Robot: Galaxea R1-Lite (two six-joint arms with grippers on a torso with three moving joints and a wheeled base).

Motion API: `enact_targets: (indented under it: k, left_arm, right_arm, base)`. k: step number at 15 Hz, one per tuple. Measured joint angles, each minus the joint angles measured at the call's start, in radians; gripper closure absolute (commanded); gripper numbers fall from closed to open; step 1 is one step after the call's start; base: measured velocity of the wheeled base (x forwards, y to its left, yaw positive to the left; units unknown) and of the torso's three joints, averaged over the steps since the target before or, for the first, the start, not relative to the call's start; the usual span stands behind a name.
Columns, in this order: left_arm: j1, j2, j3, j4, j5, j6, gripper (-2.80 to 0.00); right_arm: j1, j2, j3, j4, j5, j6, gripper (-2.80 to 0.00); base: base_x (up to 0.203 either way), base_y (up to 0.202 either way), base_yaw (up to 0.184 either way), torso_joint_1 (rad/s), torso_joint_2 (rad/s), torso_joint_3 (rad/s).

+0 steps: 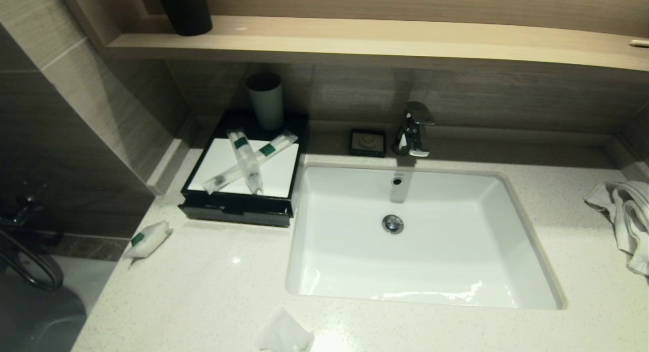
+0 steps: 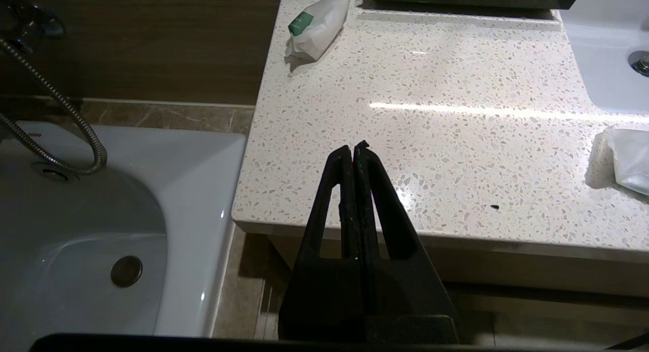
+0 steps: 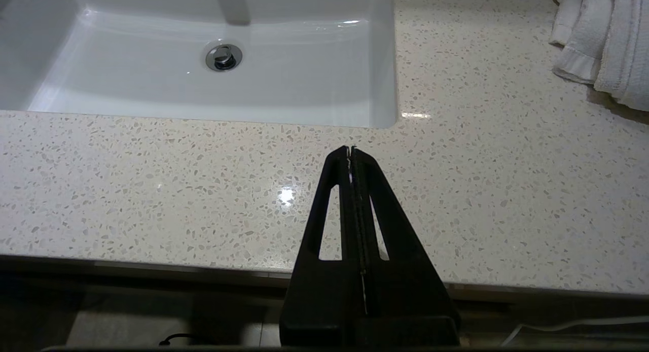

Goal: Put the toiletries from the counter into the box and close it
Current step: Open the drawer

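Meanwhile, both the left end effector (image 2: 353,149) and right end effector (image 3: 351,150) hover pinched together, empty, at the speckled stone table's (image 1: 213,296) front edge, while white green-labelled toiletry packets (image 1: 148,239) lie near the black box (image 1: 243,177).

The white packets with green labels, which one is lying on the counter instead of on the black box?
The short, plump packet near the counter's left edge, in front of the black box. The two long packets lie crossed on the box's white top.
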Motion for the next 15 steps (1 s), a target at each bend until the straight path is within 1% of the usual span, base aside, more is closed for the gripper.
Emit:
enact_targets:
  k: [15]
  left_arm:
    - [0.0, 0.0, 0.0, -0.001, 0.0, 0.003, 0.0]
  right_arm:
    - [0.0, 0.0, 0.0, 0.0, 0.0, 0.0, 0.0]
  base:
    - [0.0, 0.0, 0.0, 0.0, 0.0, 0.0]
